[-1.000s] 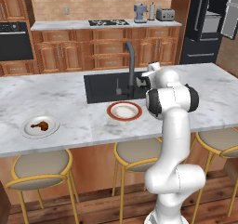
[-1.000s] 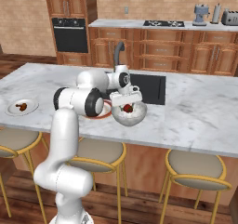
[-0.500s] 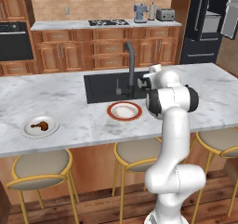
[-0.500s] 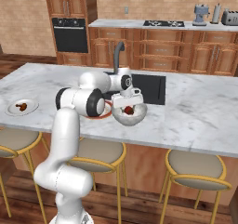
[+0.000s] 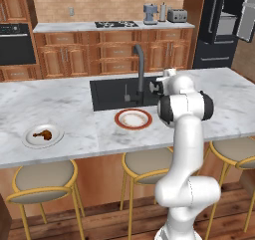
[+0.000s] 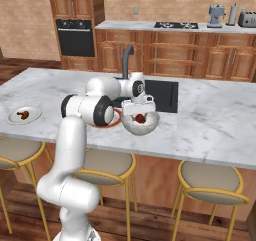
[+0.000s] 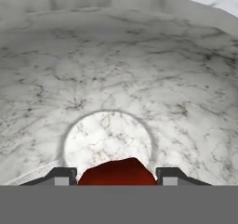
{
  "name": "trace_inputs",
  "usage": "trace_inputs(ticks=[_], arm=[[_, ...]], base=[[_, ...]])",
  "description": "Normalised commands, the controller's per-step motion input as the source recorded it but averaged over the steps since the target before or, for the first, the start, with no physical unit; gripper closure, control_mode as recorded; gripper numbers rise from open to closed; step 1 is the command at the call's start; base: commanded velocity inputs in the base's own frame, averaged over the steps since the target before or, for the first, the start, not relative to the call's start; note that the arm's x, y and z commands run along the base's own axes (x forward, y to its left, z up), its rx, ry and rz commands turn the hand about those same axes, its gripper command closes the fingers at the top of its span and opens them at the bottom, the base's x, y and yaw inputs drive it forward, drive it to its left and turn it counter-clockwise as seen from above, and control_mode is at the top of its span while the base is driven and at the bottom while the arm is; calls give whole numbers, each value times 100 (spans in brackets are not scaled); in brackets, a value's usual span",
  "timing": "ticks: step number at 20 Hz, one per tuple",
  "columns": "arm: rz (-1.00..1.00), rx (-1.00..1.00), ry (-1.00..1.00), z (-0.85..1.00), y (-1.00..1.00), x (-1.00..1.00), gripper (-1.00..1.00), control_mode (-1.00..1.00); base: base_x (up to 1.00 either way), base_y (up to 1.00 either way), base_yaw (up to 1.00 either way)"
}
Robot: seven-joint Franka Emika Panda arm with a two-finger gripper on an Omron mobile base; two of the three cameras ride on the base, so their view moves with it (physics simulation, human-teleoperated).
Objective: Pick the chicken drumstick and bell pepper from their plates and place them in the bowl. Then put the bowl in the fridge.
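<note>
My gripper (image 7: 117,175) reaches down into the deep white-grey marbled bowl (image 7: 116,69). It is shut on the red bell pepper (image 7: 116,171), which fills the gap between both fingertips just above the bowl's bottom. In the right base view the gripper (image 6: 140,111) hangs over the bowl (image 6: 150,127) with the bell pepper (image 6: 140,118) inside its rim. The orange-rimmed plate (image 5: 133,118) lies bare in front of the sink. The brown chicken drumstick (image 5: 42,133) rests on the plain plate (image 5: 56,137) at the island's left end. The black fridge (image 5: 224,30) stands at the far right, door open.
A dark sink (image 5: 117,92) with a tall faucet (image 5: 140,67) is set in the island behind the plates. Bar stools (image 5: 45,179) line the near edge. A black wall oven (image 5: 17,42) stands at the back left; stove and appliances sit on the rear counter.
Hardly anything differs. The hand has edged slightly over the bowl, and the bell pepper stays between the fingers. Plates, drumstick and bowl have not moved.
</note>
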Motion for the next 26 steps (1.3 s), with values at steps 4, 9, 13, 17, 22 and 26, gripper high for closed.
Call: trace_inputs(ticks=[4,9,13,17,22,26], arm=[[-5,5,0,4,-11,-32,-100,-100],[-13,2,0,20,0,-34,-100,-100],[-11,3,0,25,11,-31,-100,-100],[-5,0,0,39,26,-27,-100,-100],[-1,0,-14,28,23,-49,-100,-100],[-7,0,-31,6,25,-68,-100,-100]], base=[[0,0,0],[0,0,0],[0,0,0],[0,0,0],[0,0,0],[0,0,0]])
